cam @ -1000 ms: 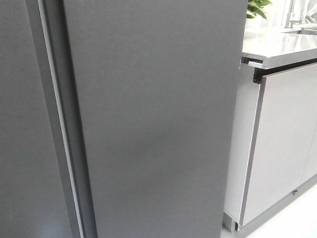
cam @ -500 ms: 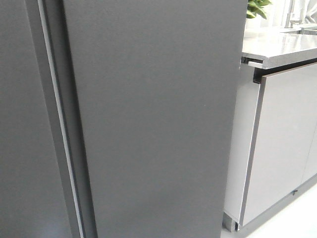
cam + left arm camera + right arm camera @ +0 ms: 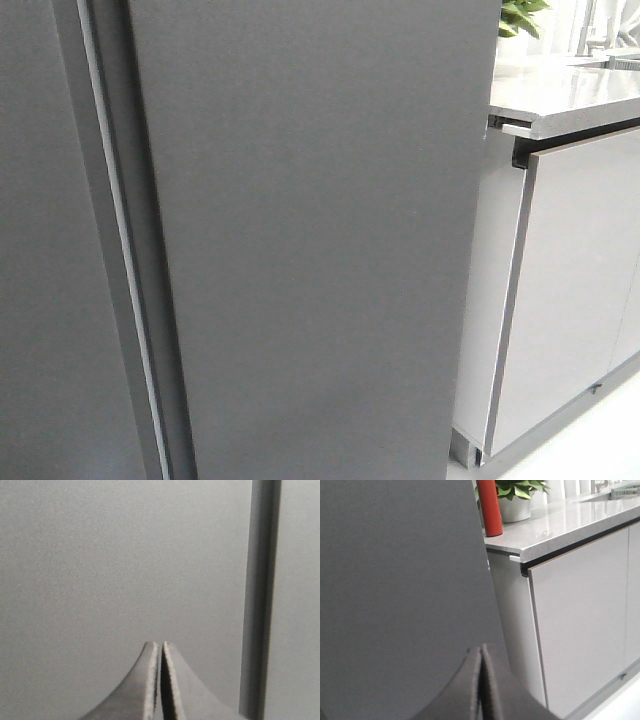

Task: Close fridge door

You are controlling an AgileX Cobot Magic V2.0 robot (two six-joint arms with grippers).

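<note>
The fridge door (image 3: pixel 320 250) is a tall matte dark grey panel that fills the middle of the front view. Only its outer face shows; its inner lining is hidden. A narrow seam with a pale strip (image 3: pixel 125 260) separates it from the other matching door (image 3: pixel 45 260) on the left. My right gripper (image 3: pixel 481 647) is shut and empty, its tips close to the door's face (image 3: pixel 395 580) near its right edge. My left gripper (image 3: pixel 160 644) is shut and empty, facing a grey panel (image 3: pixel 100 555) beside a dark vertical seam (image 3: pixel 260 595). Neither gripper shows in the front view.
Pale grey glossy cabinet fronts (image 3: pixel 570 290) stand right of the fridge under a grey countertop (image 3: pixel 560 100). A red cylinder (image 3: pixel 489 507) and a potted plant (image 3: pixel 516 497) stand on the counter. Pale floor (image 3: pixel 590 440) shows at the lower right.
</note>
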